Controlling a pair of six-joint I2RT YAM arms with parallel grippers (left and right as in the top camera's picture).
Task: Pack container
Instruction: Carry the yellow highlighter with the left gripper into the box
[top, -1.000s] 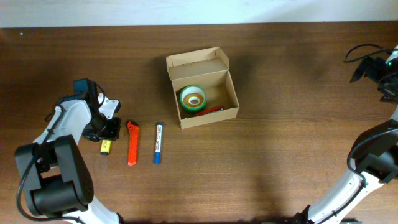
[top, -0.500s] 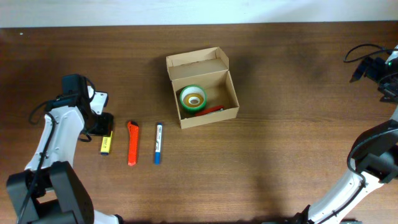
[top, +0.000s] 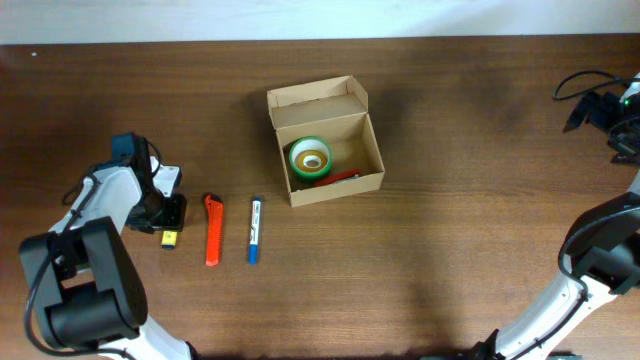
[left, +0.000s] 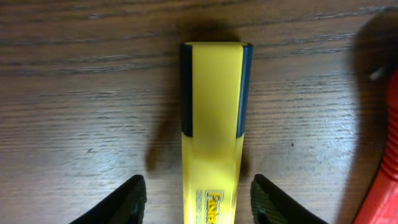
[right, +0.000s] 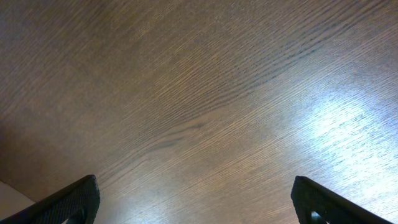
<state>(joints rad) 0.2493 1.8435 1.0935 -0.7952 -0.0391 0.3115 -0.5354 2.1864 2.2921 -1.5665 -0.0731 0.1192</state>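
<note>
Left wrist view: left hand (left: 198, 196) has dropped astride the yellow highlighter (left: 214, 118), spread wide, not gripping yet, so its pick for the container (top: 335, 188) looks next.

The left arm (top: 100, 200) was folded in close to its base, wrist pointing down, with the left gripper (top: 168, 214) held low and its fingers (left: 127, 202) apart. The right arm (top: 600, 240) was extended far out, and the right gripper (top: 588, 110) had its fingers (right: 68, 200) spread wide.
</note>
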